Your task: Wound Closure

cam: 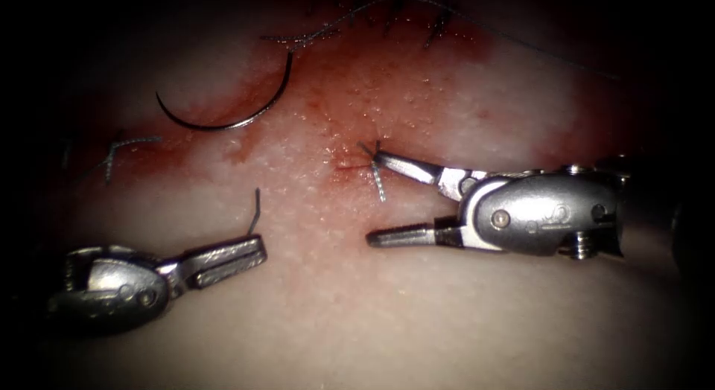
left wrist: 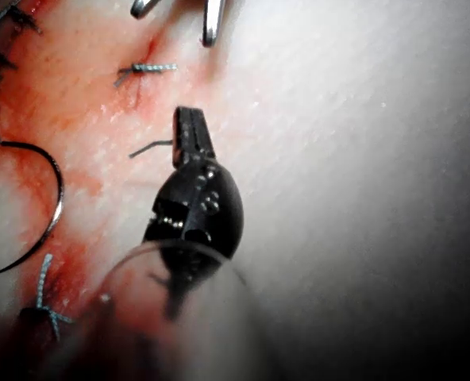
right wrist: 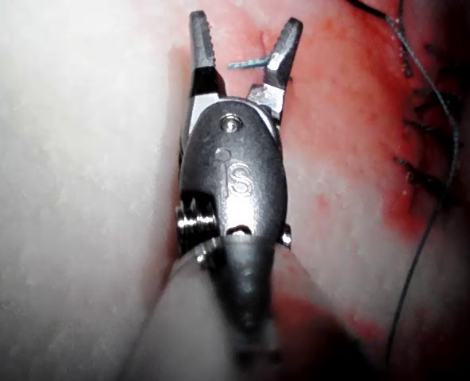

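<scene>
The needle (cam: pixel 231 111) lies free on the tissue (cam: pixel 357 301), upper left, held by neither tool. The left gripper (cam: pixel 257 252) is clenched on a cut thread end (cam: pixel 255 211); the right gripper (cam: pixel 372 200) gapes empty beside a knot (cam: pixel 376 174). Thin, stiff and probably slippery, the needle seems best gripped mid-curve.

Surgical training lab, bench practice setup: pale slab of tissue (cam: pixel 417 301) w/ red fluid (cam: pixel 357 100) on it, curved needle (cam: pixel 231 111) lying loose, stitched thread (cam: pixel 357 14), two steel wristed robot tools (cam: pixel 521 211) working over it.

Thread (cam: pixel 521 42) runs off into dark edge — far end untraceable.
</scene>
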Robot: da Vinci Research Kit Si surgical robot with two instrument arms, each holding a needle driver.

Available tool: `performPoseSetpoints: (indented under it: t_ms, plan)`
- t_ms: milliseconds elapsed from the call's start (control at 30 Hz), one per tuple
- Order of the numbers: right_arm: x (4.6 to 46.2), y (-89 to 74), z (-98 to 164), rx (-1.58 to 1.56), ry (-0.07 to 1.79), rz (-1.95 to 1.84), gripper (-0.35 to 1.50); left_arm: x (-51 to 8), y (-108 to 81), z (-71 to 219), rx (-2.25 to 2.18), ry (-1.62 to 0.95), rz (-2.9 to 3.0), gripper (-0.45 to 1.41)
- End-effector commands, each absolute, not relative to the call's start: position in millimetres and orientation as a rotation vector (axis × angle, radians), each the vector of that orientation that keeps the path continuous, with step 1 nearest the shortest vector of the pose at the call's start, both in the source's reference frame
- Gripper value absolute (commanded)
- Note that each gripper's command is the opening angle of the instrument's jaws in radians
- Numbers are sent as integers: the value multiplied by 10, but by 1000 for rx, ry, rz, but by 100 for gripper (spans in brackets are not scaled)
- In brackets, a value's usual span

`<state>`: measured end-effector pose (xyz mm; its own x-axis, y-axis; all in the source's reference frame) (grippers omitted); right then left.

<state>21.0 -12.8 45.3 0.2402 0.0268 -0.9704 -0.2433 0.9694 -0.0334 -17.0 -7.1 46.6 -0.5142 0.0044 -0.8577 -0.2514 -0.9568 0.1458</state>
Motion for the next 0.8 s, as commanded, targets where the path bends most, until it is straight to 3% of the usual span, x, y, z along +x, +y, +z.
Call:
performPoseSetpoints:
  t_ms: [33,233,567,633,700,800]
  plan:
    - [189,-128,453,-172,1307,210,118,-163,-71,477,-1434,380,2557,-45]
    - [135,-118,453,-131,1285,281,103,-114,-63,507,-1373,359,2491,-45]
    - [119,-113,462,-160,1247,316,101,-76,-90,581,-1252,204,2420,-45]
    - [119,-113,462,-156,1248,321,101,-75,-96,592,-1208,111,2395,-30]
    - [119,-114,461,-155,1251,327,101,-73,-101,603,-1183,22,2367,0]
    - [119,-115,460,-149,1254,339,101,-70,-104,610,-1134,-38,2337,29]
